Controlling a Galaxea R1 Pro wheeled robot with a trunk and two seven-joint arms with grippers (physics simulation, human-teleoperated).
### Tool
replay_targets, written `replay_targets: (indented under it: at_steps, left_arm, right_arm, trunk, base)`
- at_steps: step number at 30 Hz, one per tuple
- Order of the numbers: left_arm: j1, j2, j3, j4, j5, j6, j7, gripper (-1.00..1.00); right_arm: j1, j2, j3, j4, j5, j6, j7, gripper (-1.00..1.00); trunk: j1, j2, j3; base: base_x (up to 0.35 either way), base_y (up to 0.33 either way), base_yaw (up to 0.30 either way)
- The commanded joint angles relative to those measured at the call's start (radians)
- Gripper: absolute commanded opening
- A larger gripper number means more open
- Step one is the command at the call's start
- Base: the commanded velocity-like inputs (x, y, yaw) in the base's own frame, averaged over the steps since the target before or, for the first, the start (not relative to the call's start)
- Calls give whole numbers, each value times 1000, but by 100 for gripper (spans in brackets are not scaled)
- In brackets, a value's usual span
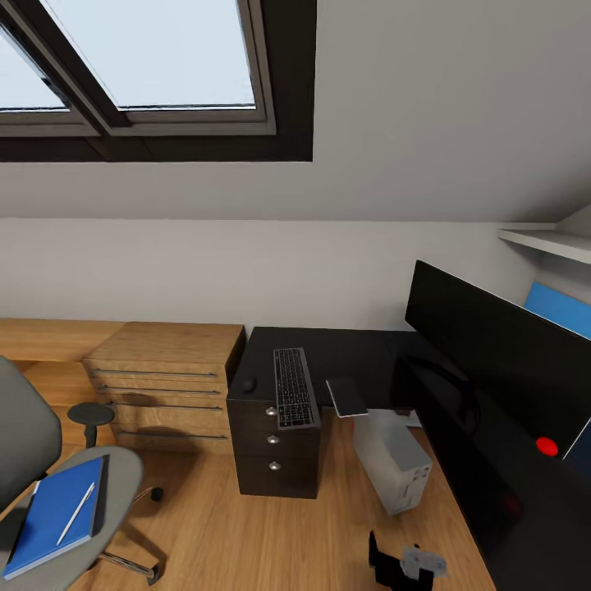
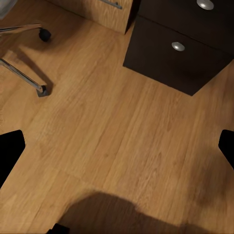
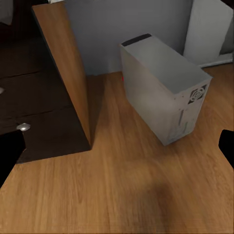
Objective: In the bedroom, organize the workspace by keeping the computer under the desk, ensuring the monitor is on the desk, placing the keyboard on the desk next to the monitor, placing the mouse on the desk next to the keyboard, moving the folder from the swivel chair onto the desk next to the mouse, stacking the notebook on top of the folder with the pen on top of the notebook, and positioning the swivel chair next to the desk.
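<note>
Resting at lower left, the folder (image 1: pixel 56 513) is being carried by the swivel chair (image 1: pixel 33 460), pen (image 1: pixel 75 514) on top; both grippers' fingers are being held spread apart.

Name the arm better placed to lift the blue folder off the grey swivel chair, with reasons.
Left, probably. The flat blue folder lies on the grey swivel chair at the robot's left, and the left wrist view shows the chair's chrome base nearby. The right wrist view faces the grey-white computer tower instead.
</note>
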Motion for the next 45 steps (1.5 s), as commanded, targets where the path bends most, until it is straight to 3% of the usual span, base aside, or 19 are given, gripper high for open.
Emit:
replay_targets:
  at_steps: [1, 4, 5, 6, 8, 9, 10, 11, 12, 13, 14, 18, 21, 27, 36, 45]
  left_arm:
    - [-1, 1, -4, 1, 10, -8, 4, 100]
    - [-1, 1, -4, 4, 11, -8, 4, 100]
    - [-1, 1, -3, 6, 11, -8, 4, 100]
    - [-1, 1, -3, 6, 11, -7, 4, 100]
    - [-1, 1, -3, 7, 12, -7, 4, 100]
    - [-1, 1, -3, 8, 12, -7, 4, 100]
    - [-1, 1, -3, 8, 11, -7, 4, 100]
    - [-1, 1, -3, 8, 11, -7, 4, 100]
    - [-1, 1, -3, 8, 11, -7, 4, 100]
    - [-1, 2, -3, 9, 11, -7, 4, 100]
    - [-1, 2, -3, 9, 11, -6, 4, 100]
    - [-1, 4, -3, 8, 11, -6, 3, 100]
    - [-1, 5, -3, 9, 11, -6, 3, 100]
    - [-1, 8, -2, 9, 11, -7, 3, 100]
    - [-1, 9, -3, 9, 9, -8, 3, 100]
    - [-1, 10, -2, 9, 9, -9, 3, 100]
  right_arm:
    - [-1, 0, 7, -32, -2, 18, -14, 100]
    - [-1, -3, 7, -134, 13, 120, -36, 100]
    - [-1, -7, 6, -222, 26, 218, -52, 100]
    - [0, -23, 2, -397, 40, 404, -69, 100]
    - [2, -41, -1, -530, 43, 545, -77, 100]
    - [3, -60, -7, -655, 41, 692, -82, 100]
    - [4, -77, -31, -763, 30, 850, -87, 100]
    - [4, -84, -50, -803, 23, 919, -88, 100]
    - [5, -93, -105, -863, 4, 1039, -91, 100]
    - [5, -95, -137, -886, -5, 1087, -92, 100]
    - [5, -98, -194, -917, -20, 1157, -93, 100]
    - [6, -104, -274, -957, -36, 1245, -91, 100]
    - [7, -111, -295, -970, -41, 1262, -89, 100]
    - [7, -126, -309, -983, -45, 1273, -87, 100]
    - [7, -126, -310, -987, -44, 1272, -88, 100]
    - [8, -131, -312, -991, -43, 1198, -86, 100]
  trunk:
    - [1, -2, -2]
    - [1, -2, -2]
    - [1, -2, -2]
    - [1, -2, -2]
    - [1, -2, -2]
    - [1, -2, -2]
    - [1, -2, -2]
    - [1, -2, -2]
    - [1, -2, -2]
    - [1, -2, -2]
    - [1, -2, -2]
    - [1, -2, -2]
    - [1, -2, -1]
    - [1, -2, 3]
    - [1, -2, 3]
    - [1, -2, 11]
  base:
    - [0, 0, 0]
    - [0, 0, 0]
    - [0, 0, 0]
    - [0, 0, 0]
    - [0, 0, 0]
    - [0, 0, 0]
    - [0, 0, 0]
    - [0, 0, 0]
    - [0, 0, 0]
    - [0, 0, 0]
    - [0, 0, 0]
    - [0, 0, -2]
    - [0, 0, -74]
    - [0, 9, -177]
    - [0, 228, -41]
    - [0, 20, -157]
